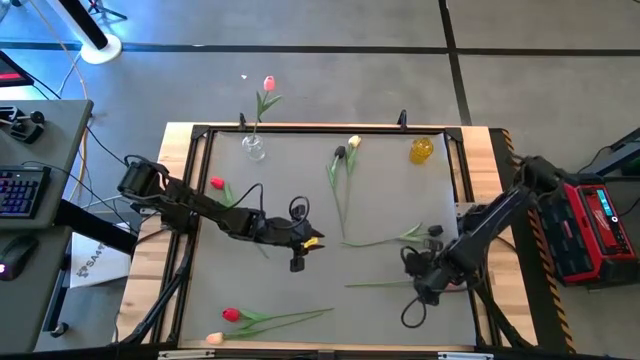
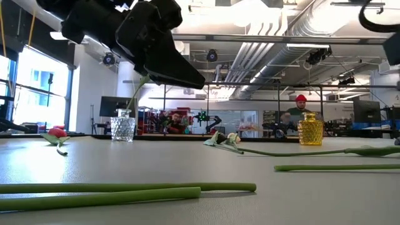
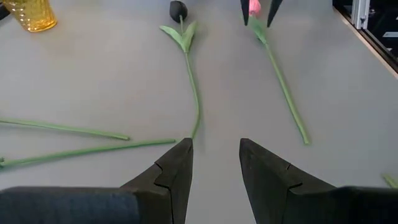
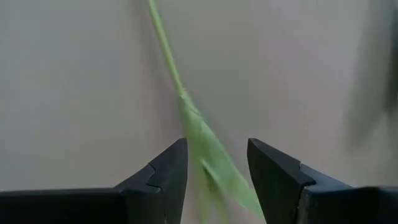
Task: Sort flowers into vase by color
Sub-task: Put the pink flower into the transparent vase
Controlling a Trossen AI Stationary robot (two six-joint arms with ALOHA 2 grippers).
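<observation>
Several long-stemmed tulips lie flat on the grey mat. A pink tulip (image 1: 268, 84) stands with its stem in the clear vase (image 1: 254, 148); the yellow vase (image 1: 421, 150) holds nothing. My right gripper (image 1: 428, 285) is open, low over a lying pink tulip (image 3: 283, 87), with a finger on each side of its leaf (image 4: 208, 146) close to the head (image 3: 254, 7); no touch shows. My left gripper (image 1: 308, 245) is open and raised above the middle of the mat, holding nothing. A near-black tulip (image 3: 178, 9) lies ahead of it.
A cream tulip and a dark one (image 1: 347, 150) lie near the far edge. A red tulip (image 1: 217, 183) lies at the left. Another red one (image 1: 232, 315) and a cream one (image 1: 214, 338) lie at the near edge. A black frame (image 1: 330, 129) borders the mat.
</observation>
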